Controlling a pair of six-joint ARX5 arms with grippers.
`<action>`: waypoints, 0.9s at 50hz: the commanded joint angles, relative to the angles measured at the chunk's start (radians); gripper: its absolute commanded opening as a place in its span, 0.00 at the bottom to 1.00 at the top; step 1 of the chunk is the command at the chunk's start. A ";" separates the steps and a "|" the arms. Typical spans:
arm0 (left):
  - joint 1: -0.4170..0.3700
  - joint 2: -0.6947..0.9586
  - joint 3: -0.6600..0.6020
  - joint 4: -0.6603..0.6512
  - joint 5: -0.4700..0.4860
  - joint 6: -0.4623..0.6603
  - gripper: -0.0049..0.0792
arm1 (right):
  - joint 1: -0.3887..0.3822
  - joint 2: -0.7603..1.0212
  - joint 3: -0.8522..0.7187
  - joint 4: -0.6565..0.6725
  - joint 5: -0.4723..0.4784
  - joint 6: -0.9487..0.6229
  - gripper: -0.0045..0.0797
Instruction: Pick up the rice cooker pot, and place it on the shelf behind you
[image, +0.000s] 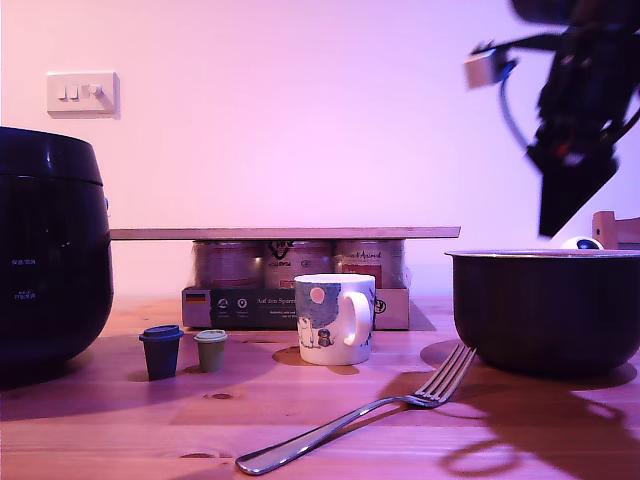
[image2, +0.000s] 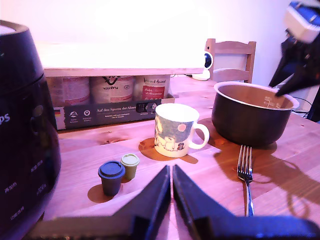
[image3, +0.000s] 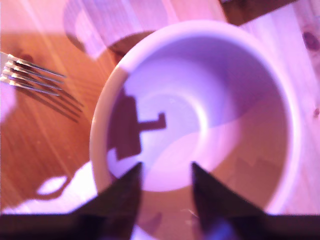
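My second claw, jaws parted, hangs above the pot; my first claw, jaws together, holds nothing.

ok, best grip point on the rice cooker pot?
Grip the thin flared rim, coming from above. The rice cooker pot stands upright and open with no handles and is too wide to span. My second gripper hangs open over its inside, so one finger inside the wall and one outside seems best.

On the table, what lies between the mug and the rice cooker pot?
In the exterior view, only a fork lies between the mug and the rice cooker pot, its tines near the pot; the first wrist view agrees.
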 joint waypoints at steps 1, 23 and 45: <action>-0.003 -0.010 -0.028 0.009 0.000 -0.005 0.04 | 0.033 0.030 0.009 -0.008 0.000 0.018 0.49; -0.003 -0.010 -0.028 0.008 0.000 -0.005 0.04 | 0.058 0.103 0.043 -0.004 0.109 0.029 0.49; -0.003 -0.010 -0.028 0.000 0.000 -0.005 0.04 | 0.067 0.102 0.311 -0.292 -0.124 0.192 0.49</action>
